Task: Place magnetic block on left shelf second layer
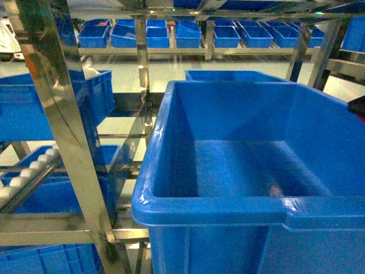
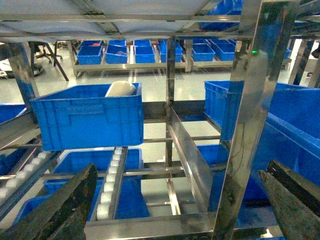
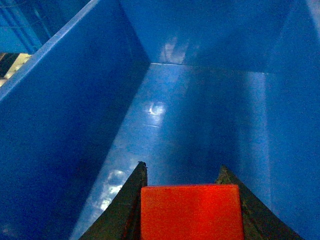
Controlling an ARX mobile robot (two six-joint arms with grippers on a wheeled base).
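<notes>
The magnetic block (image 3: 191, 212) is a flat red square, gripped between the two dark fingers of my right gripper (image 3: 182, 167). It hangs high over a large blue bin (image 3: 65, 115), well above the bin's bare floor. In the head view that bin (image 1: 211, 208) fills the right side; a sliver of the block shows at the right edge. The left shelf (image 1: 68, 142) is a steel rack with white roller rails (image 2: 112, 182). My left gripper (image 2: 180, 170) is open, its fingers wide apart and empty, facing the rack's levels.
A blue crate (image 2: 90, 117) holding a white object (image 2: 120, 89) sits on the left shelf's upper level. More blue crates (image 2: 85, 165) lie on the level below. A steel upright (image 2: 247, 115) stands close on the right. Rows of blue bins (image 1: 188, 35) line the far racks.
</notes>
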